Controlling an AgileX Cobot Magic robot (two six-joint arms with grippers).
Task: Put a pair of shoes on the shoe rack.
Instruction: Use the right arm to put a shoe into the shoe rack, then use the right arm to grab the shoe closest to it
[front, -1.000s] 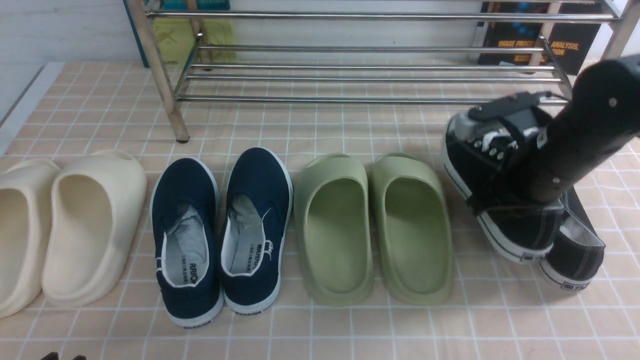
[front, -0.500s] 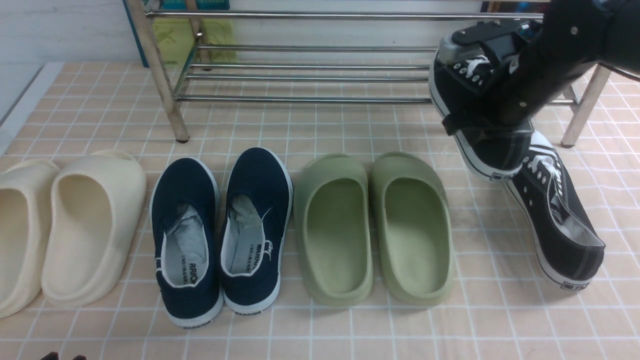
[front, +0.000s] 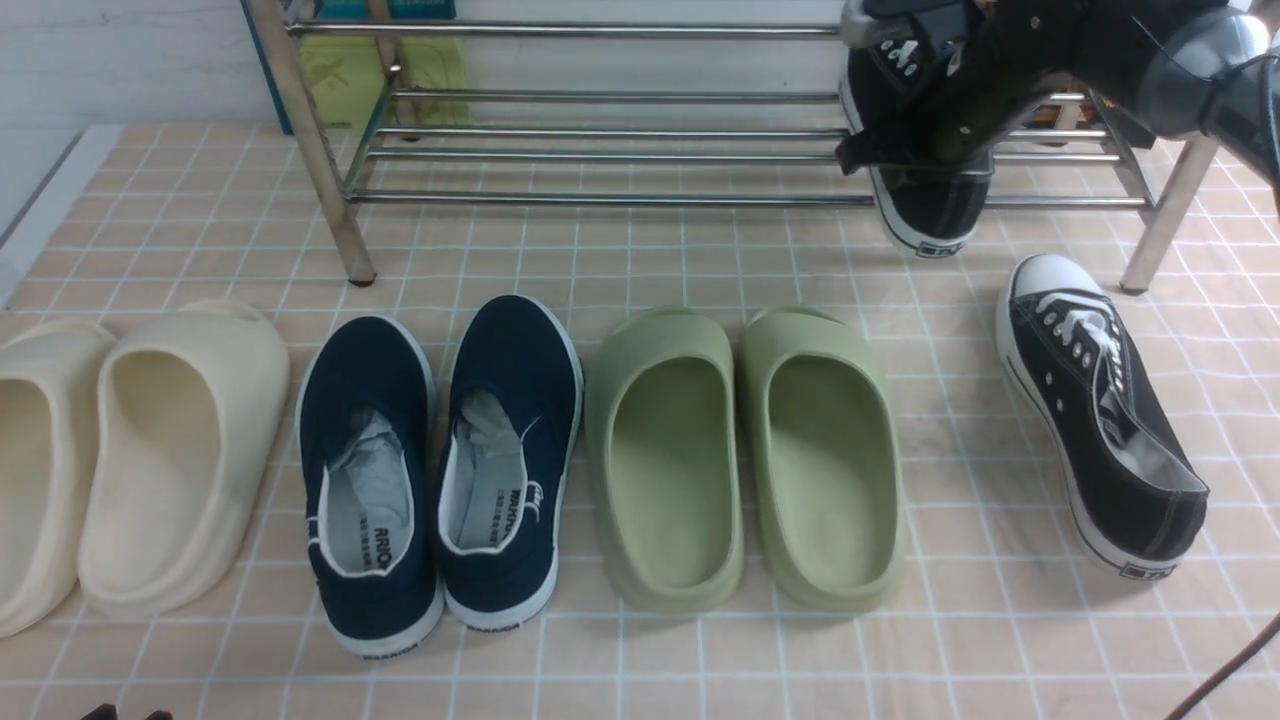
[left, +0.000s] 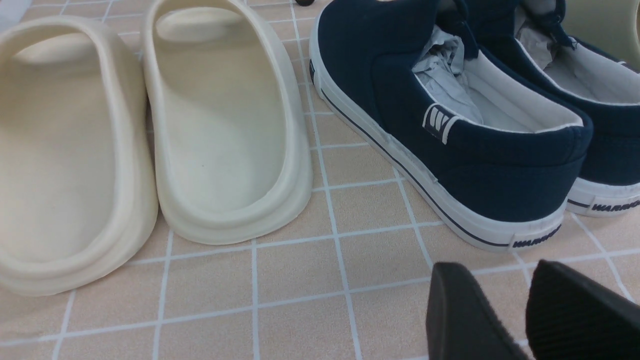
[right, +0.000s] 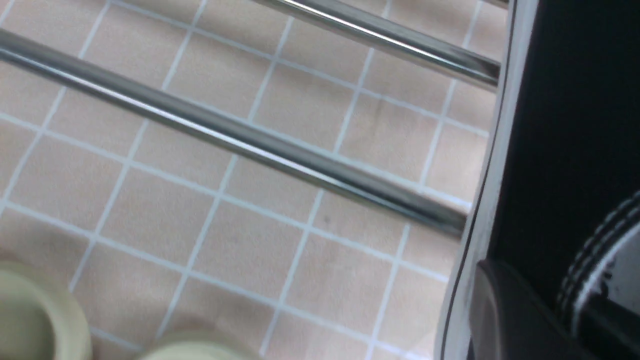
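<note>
My right gripper (front: 935, 115) is shut on one black canvas sneaker (front: 930, 205) and holds it toe-first in the right part of the chrome shoe rack (front: 620, 198), over the lower bars, heel sticking out toward me. In the right wrist view one finger (right: 500, 310) presses on the sneaker's black side (right: 565, 125), with rack bars (right: 240, 137) beside it. The second black sneaker (front: 1100, 420) lies on the tiled floor in front of the rack's right leg. My left gripper (left: 497, 272) is open and empty, low over the tiles near the navy slip-ons.
On the floor in a row stand cream slides (front: 130, 460), navy slip-ons (front: 440, 460) and green slides (front: 745, 460). The rack's legs (front: 330, 200) (front: 1160, 215) stand on the tiles. Books (front: 350, 70) lean behind the rack.
My right gripper has lifted the black sneaker off the floor and carried it away from me into the rack. The second sneaker now shows in full. The left gripper has not moved.
</note>
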